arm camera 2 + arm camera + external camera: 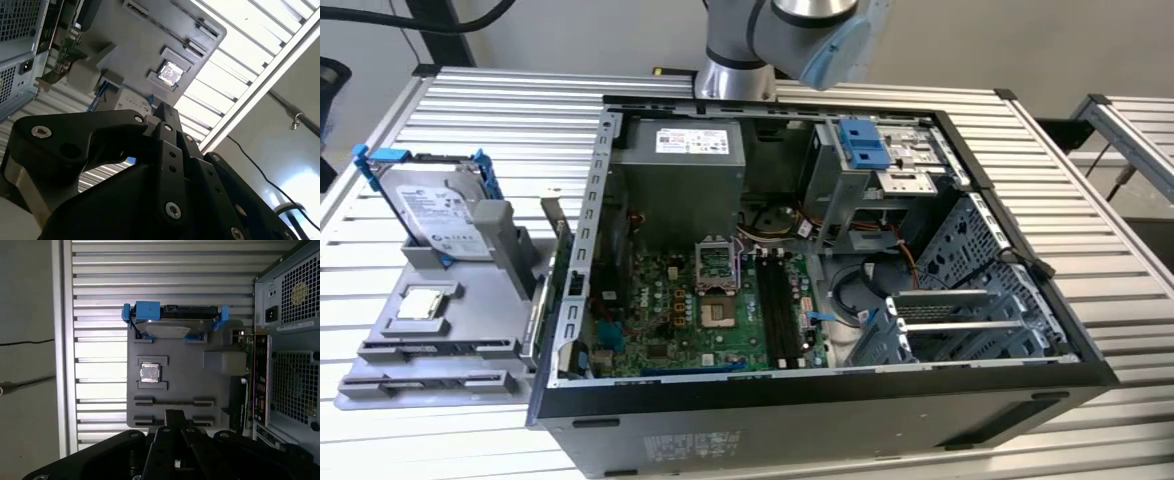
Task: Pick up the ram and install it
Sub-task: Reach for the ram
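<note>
**Gripper closed over the parts tray**

An open computer case (787, 430) is seen on the slatted table (494, 110). Beside it, a grey tray (190, 375) carries a hard drive (165, 330) and a small chip (150, 373). The ram (173, 402) is seen as a thin dark strip in a tray slot, near the tip of the gripper (174, 415) in the first wrist view. The fingers are pressed together and nothing is held.
</note>
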Controlling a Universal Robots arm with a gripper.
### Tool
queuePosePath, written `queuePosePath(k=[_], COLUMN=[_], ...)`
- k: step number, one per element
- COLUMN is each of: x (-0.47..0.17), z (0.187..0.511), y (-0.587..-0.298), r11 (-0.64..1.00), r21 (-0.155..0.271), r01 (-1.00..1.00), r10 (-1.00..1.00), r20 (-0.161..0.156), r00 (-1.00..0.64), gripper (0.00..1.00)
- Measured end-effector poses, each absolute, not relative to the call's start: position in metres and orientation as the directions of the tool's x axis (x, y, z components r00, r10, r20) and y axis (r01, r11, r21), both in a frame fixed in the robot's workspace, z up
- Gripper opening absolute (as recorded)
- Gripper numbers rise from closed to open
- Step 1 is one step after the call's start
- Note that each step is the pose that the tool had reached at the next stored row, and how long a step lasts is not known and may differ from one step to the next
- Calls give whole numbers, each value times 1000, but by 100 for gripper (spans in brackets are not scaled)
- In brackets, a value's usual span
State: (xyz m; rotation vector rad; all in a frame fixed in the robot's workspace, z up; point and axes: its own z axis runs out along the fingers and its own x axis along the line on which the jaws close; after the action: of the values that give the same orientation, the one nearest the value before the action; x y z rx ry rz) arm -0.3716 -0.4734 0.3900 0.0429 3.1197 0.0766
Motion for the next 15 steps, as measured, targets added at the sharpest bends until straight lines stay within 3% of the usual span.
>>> queuePosePath(k=[15], x=[-374], z=[388], y=[-513], r11=[998], r21=[49], r01=[36], r10=[37], r20=[-17], r00=[-999], gripper=[0])
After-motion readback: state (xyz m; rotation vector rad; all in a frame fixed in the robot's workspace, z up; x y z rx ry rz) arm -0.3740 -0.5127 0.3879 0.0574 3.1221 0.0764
